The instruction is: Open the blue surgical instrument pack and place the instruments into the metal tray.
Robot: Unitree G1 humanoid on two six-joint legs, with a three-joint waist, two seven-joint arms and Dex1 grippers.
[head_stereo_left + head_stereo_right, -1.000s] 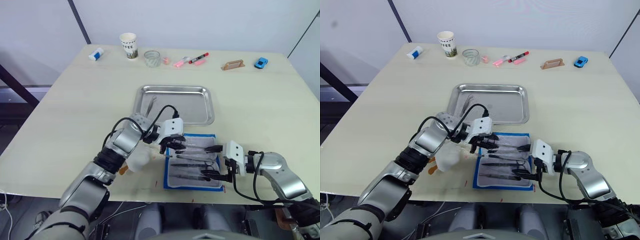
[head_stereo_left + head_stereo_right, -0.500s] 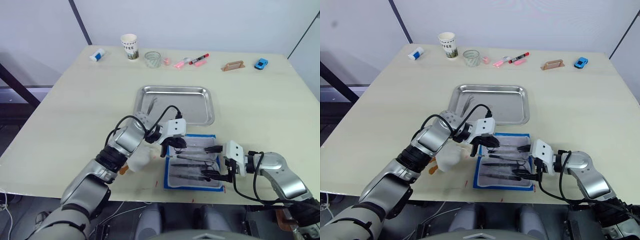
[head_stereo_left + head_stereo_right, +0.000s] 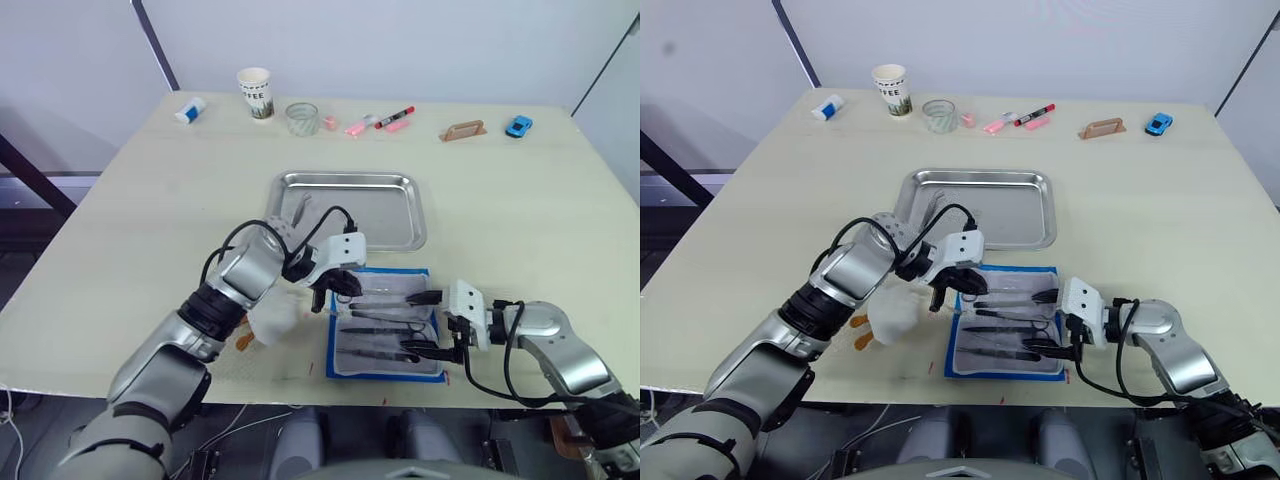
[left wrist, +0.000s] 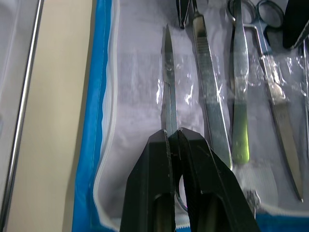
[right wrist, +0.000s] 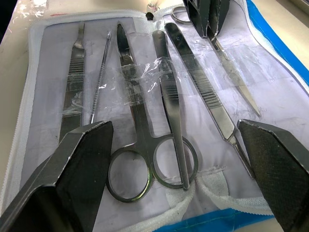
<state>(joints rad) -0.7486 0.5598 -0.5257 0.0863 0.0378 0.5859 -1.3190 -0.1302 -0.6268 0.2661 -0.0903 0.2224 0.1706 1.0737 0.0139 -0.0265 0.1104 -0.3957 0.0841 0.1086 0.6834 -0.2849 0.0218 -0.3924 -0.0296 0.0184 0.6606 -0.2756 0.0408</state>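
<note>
Open flat blue fabric pack (image 3: pixel 385 323) lies just in front of shiny rectangular steel tray (image 3: pixel 350 208); left gripper (image 4: pixel 175 140) clenched on a slim silver pointed instrument (image 4: pixel 168 82), long axis running straight off the fingers, right gripper (image 5: pixel 181 159) spread beside

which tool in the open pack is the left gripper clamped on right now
The slim pointed tool nearest the pack's blue edge; the left gripper pinches its end. The others lie free under clear straps.

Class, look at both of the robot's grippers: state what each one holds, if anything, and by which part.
The left gripper is shut on a slim pointed instrument in the open pack, pinching its near end. The right gripper is open, holding nothing.
</note>
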